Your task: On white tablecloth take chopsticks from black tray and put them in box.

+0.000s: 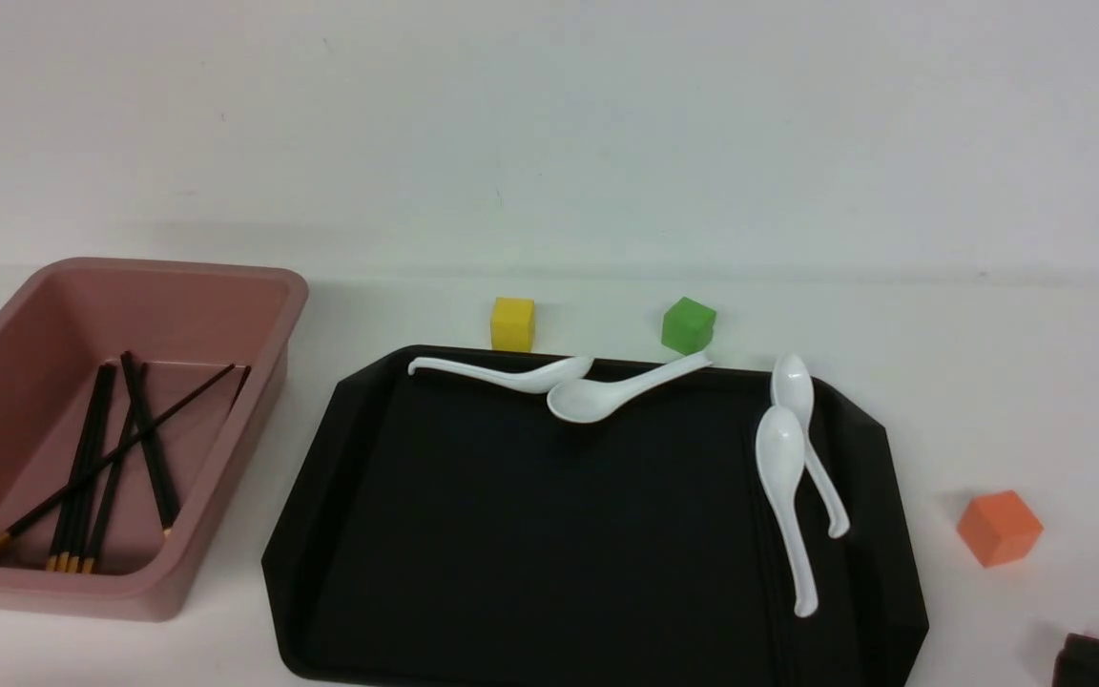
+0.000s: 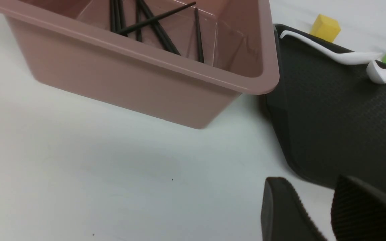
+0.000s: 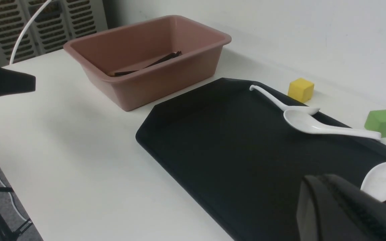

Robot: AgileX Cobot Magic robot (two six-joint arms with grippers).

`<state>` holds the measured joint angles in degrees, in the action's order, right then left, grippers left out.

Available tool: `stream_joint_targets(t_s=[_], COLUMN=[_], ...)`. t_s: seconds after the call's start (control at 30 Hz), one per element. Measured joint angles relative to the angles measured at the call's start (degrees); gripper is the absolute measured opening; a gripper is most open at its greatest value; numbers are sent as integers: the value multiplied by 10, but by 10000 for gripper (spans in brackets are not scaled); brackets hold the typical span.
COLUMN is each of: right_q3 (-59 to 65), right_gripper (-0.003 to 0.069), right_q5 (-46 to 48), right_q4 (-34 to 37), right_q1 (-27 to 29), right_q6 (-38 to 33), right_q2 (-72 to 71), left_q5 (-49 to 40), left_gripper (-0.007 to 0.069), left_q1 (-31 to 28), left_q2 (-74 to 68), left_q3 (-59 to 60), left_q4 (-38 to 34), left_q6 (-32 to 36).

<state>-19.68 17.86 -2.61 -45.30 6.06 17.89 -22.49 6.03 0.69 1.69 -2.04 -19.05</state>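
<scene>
Six or so chopsticks (image 1: 101, 468) lie in the box (image 1: 168, 270), gold ends mostly toward the near wall. They cross and overlap, so the exact count is hard to make out. Except for a black one in the tray beside the spoons, every chopstick in view is inside this box, which stands at the left edge of the counter on the white tablecloth (image 1: 988, 382).

One black tray (image 1: 530, 534) sits mid-counter, just right of the box. It carries four white spoons (image 1: 783, 477): two along its far rim with their bowls touching, and two along its right side, one overlapping the other.

Three cubes stand on the cloth. The yellow cube (image 1: 512, 323) and green cube (image 1: 688, 325) are just beyond the tray's far edge. The orange cube (image 1: 999, 528) is off its right side.

The front view cuts off the tray's near edge and the box's near left corner.

The left hand (image 2: 317, 190) has its fingers partly open and holds nothing; it is over bare cloth near the tray's corner on the box side.

The right hand (image 3: 343, 207) shows only as one dark mass over the cloth to the right of the tray, near the orange cube. It is shut, and nothing is seen in it.
</scene>
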Motion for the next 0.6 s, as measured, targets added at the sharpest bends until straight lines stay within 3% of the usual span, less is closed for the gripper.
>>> stream_joint_targets(t_s=[0.6], right_q3=[0], right_gripper=[32], right_q5=[12], right_q4=[0], right_q1=[2], right_q6=[-1], right_q2=[-7], left_q5=[0], left_gripper=[238], left_q1=[0], left_q2=[0], left_q3=[0], left_q4=[0], left_q6=[0])
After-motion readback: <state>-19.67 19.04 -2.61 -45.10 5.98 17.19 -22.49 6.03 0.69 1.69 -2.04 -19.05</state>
